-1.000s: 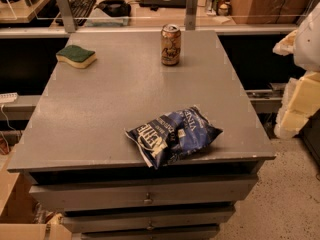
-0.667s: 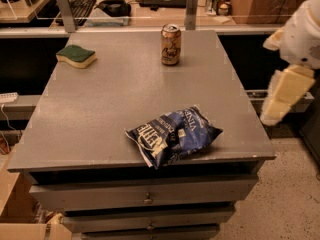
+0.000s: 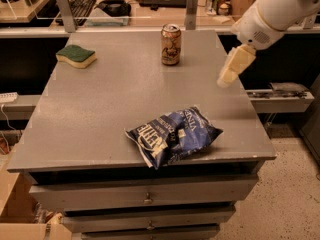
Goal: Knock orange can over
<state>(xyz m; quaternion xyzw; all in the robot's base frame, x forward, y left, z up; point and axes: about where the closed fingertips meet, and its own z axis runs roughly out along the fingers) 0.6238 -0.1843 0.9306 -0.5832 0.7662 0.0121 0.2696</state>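
Advanced cream pincer (image 3: pixel 234 68) inward over grey metal bench (image 3: pixel 100 109), toward upright orange-gold aluminium can (image 3: pixel 170 45); remained apart. Pincer was fully open.

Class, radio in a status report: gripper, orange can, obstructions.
Gripper above table, right side. Orange can upright, far edge. Chip bag, sponge off the path.
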